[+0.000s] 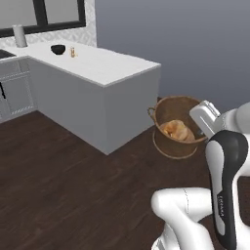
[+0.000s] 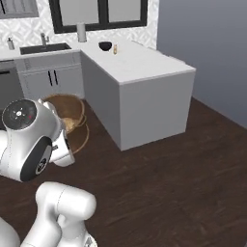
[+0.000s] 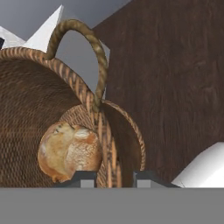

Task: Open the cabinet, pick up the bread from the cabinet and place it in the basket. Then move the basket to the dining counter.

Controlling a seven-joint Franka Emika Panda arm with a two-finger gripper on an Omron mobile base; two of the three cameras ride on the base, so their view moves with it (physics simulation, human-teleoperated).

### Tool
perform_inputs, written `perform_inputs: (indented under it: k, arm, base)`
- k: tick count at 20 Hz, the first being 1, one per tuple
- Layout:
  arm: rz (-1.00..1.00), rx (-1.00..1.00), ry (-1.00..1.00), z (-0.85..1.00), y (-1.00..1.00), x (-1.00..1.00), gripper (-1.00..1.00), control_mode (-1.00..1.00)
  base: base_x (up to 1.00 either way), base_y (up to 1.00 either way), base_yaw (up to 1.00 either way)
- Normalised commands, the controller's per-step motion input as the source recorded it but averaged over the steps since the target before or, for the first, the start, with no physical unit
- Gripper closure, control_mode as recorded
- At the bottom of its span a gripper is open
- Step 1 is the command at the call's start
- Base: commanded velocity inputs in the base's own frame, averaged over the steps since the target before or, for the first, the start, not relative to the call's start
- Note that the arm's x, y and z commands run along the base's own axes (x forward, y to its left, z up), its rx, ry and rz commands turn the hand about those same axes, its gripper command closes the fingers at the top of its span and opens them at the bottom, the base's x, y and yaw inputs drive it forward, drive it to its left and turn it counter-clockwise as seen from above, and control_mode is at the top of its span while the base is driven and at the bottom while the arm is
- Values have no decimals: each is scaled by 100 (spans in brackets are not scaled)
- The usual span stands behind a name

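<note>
The golden-brown bread roll (image 3: 70, 151) lies inside the round brown woven basket (image 3: 30, 109). The pincer (image 3: 114, 178) clamps its rim. Transfer to the white marble-topped table (image 1: 105, 66) remains.

The white arm reaches forward, its claw (image 3: 114, 178) closed, fingertips (image 3: 84, 178) straddling a rim.

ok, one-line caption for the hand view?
Gripper shut on the basket rim, one finger each side of the wall, bread inside, dark wood floor beyond.

1 basket (image 1: 178, 128), 1 bread (image 1: 177, 130) in it; on counter (image 1: 105, 66): 1 black bowl (image 1: 58, 49), 1 small bottle (image 1: 72, 52).
</note>
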Motion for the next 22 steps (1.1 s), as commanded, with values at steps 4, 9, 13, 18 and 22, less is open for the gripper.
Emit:
perform_inputs:
  k: [4, 9, 13, 18, 22]
  arm:
    - [0, 0, 0, 0, 0, 0, 100, 100]
    - [0, 0, 0, 0, 0, 0, 100, 100]
    - [0, 0, 0, 0, 0, 0, 100, 100]
    - [0, 0, 0, 0, 0, 0, 100, 100]
    - [0, 0, 0, 0, 0, 0, 100, 100]
  base:
    - [100, 100, -25]
    - [100, 100, -28]
    - [100, 100, -24]
    - [100, 100, -25]
    - [100, 100, -27]
